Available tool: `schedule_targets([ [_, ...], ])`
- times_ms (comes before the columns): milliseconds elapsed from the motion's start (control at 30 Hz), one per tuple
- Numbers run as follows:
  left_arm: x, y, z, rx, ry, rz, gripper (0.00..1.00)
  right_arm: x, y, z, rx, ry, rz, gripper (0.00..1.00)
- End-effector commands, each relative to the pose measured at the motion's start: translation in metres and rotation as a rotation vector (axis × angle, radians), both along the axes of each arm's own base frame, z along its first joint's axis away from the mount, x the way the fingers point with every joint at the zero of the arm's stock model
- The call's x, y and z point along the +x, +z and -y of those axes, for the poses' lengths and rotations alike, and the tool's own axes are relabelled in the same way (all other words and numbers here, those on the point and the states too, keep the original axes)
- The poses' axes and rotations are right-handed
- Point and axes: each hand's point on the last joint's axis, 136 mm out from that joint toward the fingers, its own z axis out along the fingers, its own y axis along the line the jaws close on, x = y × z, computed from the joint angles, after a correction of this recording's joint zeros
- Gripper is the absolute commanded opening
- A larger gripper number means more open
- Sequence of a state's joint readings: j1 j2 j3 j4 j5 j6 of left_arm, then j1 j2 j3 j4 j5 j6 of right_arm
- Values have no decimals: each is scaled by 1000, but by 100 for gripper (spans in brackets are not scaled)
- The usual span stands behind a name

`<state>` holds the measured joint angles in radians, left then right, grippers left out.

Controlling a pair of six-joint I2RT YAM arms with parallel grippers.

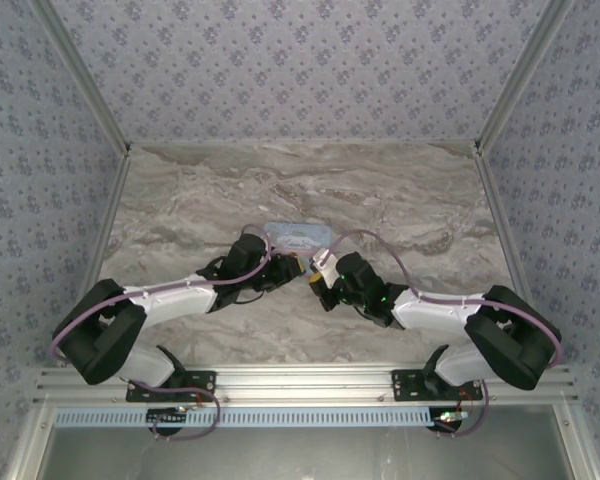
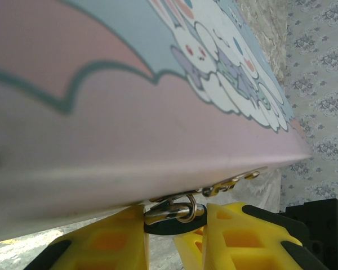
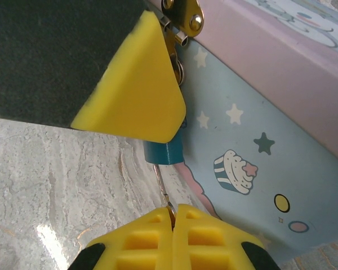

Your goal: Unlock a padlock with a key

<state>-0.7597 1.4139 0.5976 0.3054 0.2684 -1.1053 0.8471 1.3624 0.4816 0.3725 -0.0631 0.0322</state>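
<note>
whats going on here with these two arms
The left gripper clamps a tiny blue-teal padlock hanging from the metal hasp of a pale-blue cartoon tin. The right gripper is shut on a thin metal key, its tip up at the padlock's underside. Whether it has turned cannot be told.

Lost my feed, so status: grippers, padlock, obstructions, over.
Left gripper clamped on small blue-teal padlock at clasp of pale-blue cartoon tin. Right gripper shut on thin metal key, shaft reaching padlock's underside. Tin close behind.
</note>
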Motion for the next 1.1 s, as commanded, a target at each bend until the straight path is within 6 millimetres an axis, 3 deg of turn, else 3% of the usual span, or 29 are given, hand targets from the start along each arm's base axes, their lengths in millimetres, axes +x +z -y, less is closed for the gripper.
schedule_targets([
  [0,4,29,9,-63,-11,57,24,9,14,-8,27,-3,44,0],
  [500,3,26,8,-56,-12,54,24,12,9,-9,21,-10,37,0],
  [1067,2,22,7,-48,-12,45,24,9,23,-4,64,-5,54,0],
])
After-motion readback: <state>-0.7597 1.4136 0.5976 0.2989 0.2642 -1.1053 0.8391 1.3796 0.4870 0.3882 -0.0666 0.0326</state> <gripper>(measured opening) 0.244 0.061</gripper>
